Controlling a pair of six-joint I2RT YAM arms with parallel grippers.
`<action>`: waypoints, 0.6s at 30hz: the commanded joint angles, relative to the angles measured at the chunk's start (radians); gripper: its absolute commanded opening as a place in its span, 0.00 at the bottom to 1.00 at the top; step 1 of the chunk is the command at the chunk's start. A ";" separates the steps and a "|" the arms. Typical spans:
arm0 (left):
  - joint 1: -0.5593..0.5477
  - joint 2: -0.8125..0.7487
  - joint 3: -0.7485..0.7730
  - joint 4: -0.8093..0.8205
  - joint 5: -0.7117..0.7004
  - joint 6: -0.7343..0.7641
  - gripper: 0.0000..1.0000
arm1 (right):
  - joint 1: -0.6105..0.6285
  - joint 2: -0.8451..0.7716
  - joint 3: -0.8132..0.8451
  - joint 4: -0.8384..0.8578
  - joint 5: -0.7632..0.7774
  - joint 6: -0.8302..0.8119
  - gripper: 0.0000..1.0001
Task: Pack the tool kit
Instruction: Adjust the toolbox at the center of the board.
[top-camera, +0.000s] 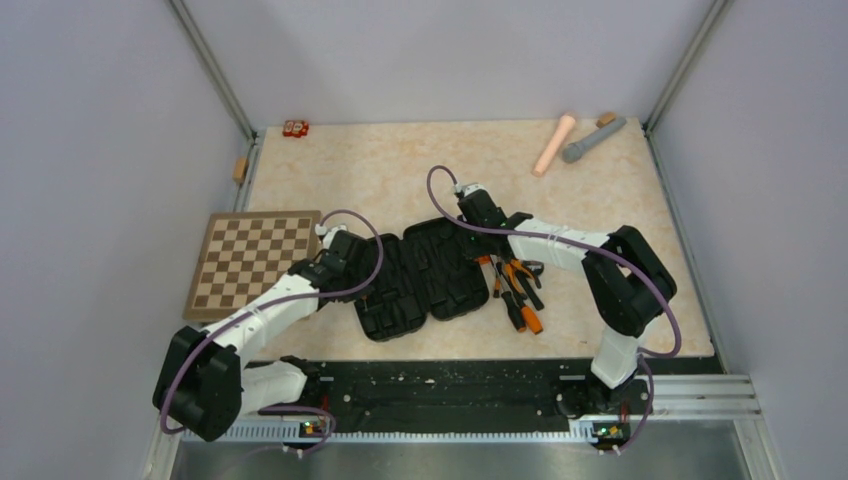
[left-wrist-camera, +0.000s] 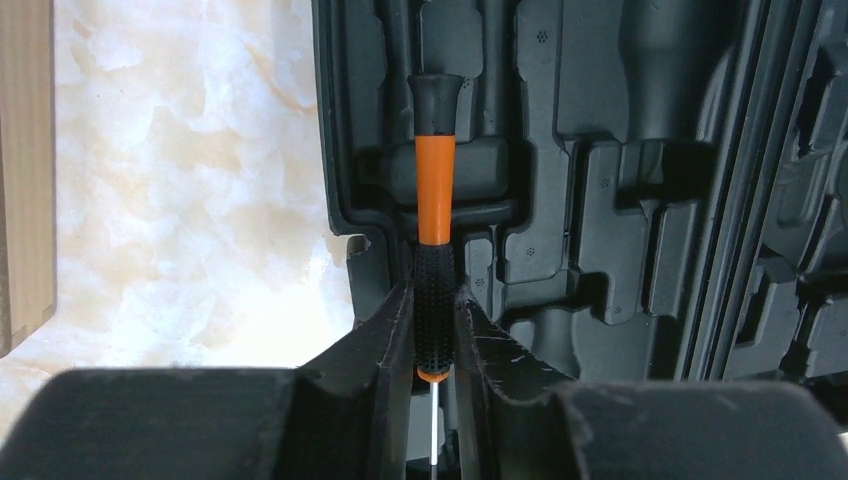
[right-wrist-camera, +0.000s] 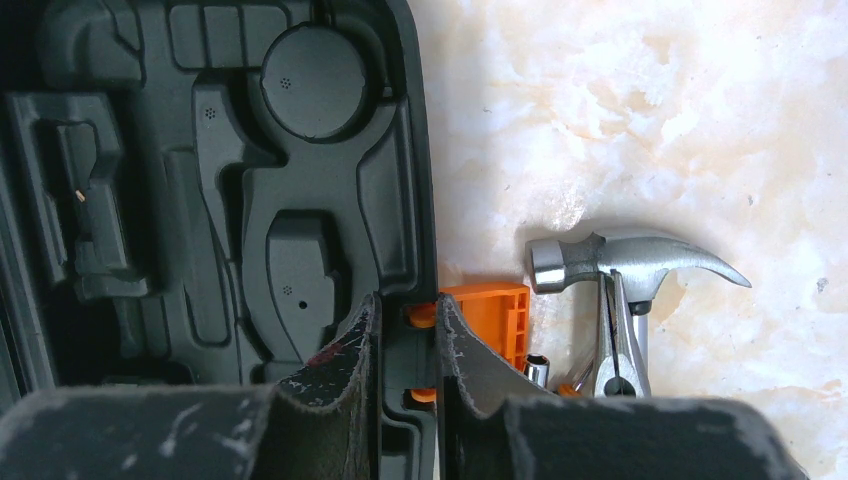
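The black tool kit case (top-camera: 420, 280) lies open in the middle of the table. My left gripper (top-camera: 345, 258) is shut on a screwdriver (left-wrist-camera: 435, 190) with an orange-and-black handle, gripping its knurled black part (left-wrist-camera: 435, 300) over a slot in the case's left half (left-wrist-camera: 620, 200). My right gripper (top-camera: 482, 232) is shut on the case's right rim (right-wrist-camera: 405, 320), right beside the orange latch (right-wrist-camera: 490, 320). Loose orange-and-black tools (top-camera: 515, 290) lie right of the case, among them a hammer (right-wrist-camera: 620, 262) and pliers (right-wrist-camera: 620, 350).
A brown chessboard (top-camera: 255, 262) lies left of the case, close to my left arm. A pink cylinder (top-camera: 553, 145) and a grey cylinder (top-camera: 593, 138) lie at the back right. A small red object (top-camera: 296, 127) sits at the back left. Walls enclose the table.
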 joint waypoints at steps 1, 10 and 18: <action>-0.006 -0.016 -0.010 0.038 -0.018 -0.027 0.26 | 0.001 -0.039 -0.021 0.035 -0.033 0.021 0.04; -0.004 -0.054 0.009 -0.015 -0.087 -0.034 0.38 | 0.001 -0.039 -0.019 0.038 -0.043 0.020 0.04; 0.015 0.010 0.118 -0.042 -0.156 0.029 0.33 | 0.001 -0.045 -0.025 0.040 -0.042 0.018 0.04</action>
